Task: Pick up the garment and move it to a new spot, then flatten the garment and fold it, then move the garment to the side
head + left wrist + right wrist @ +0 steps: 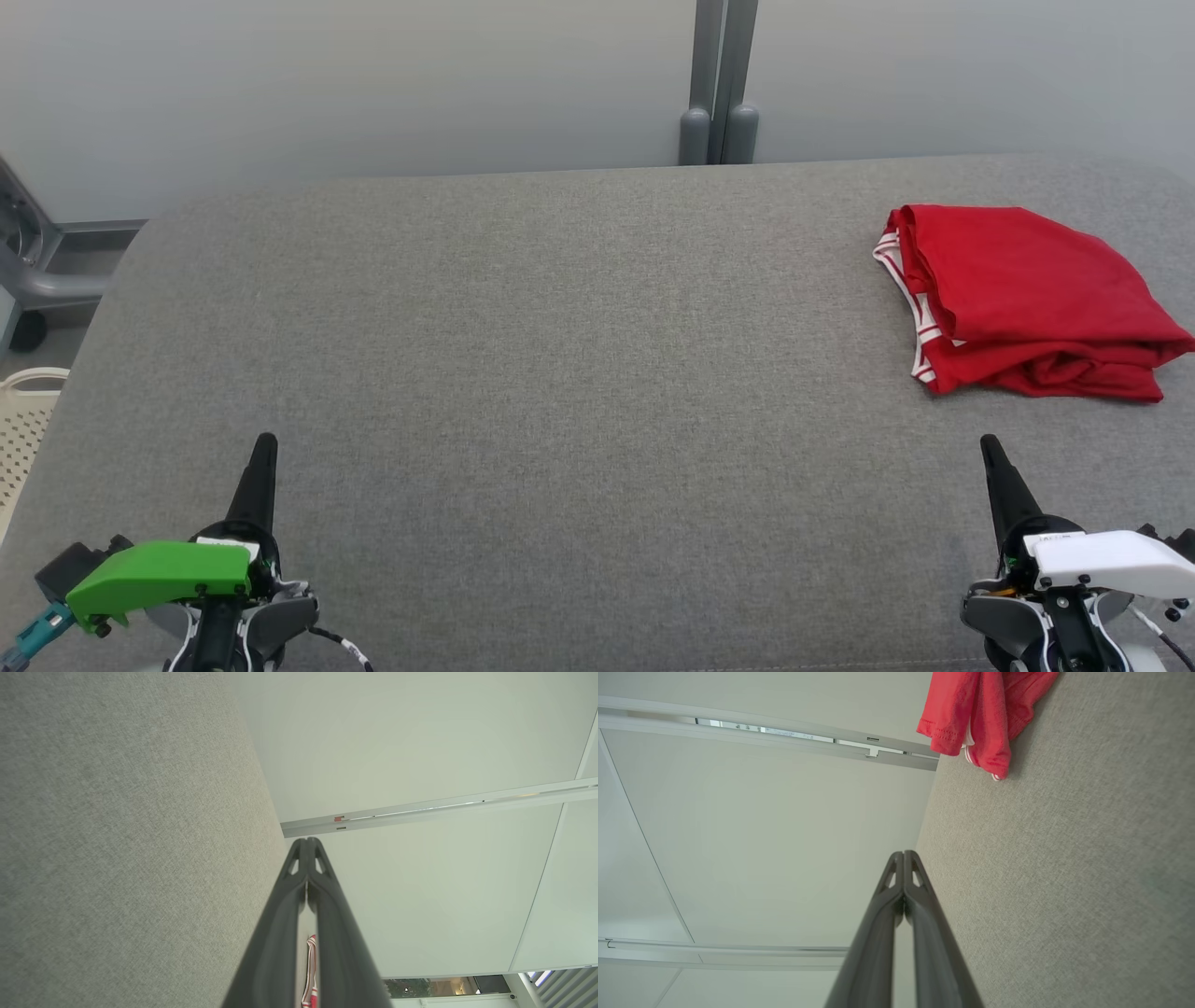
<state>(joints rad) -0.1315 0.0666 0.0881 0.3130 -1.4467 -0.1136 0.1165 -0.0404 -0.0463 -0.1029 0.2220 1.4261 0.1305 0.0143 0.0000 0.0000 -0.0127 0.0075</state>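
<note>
Garment (1027, 299): red, white-striped trim, folded into a loose bundle, rumpled along its near edge. It lies on the grey fabric surface (560, 327), towards that surface's far right side, touching nothing else.

Right gripper (990, 448): white housing, over the surface's near right edge, well apart from the garment. Fingers pressed together, nothing between them.

Left gripper (264, 448): green housing, over the surface's near left edge. Fingers likewise pressed together and empty.

Pale perforated basket (23, 420): just off the surface's left edge.

Grey post (719, 84): behind the surface's far edge, against a pale wall.
</note>
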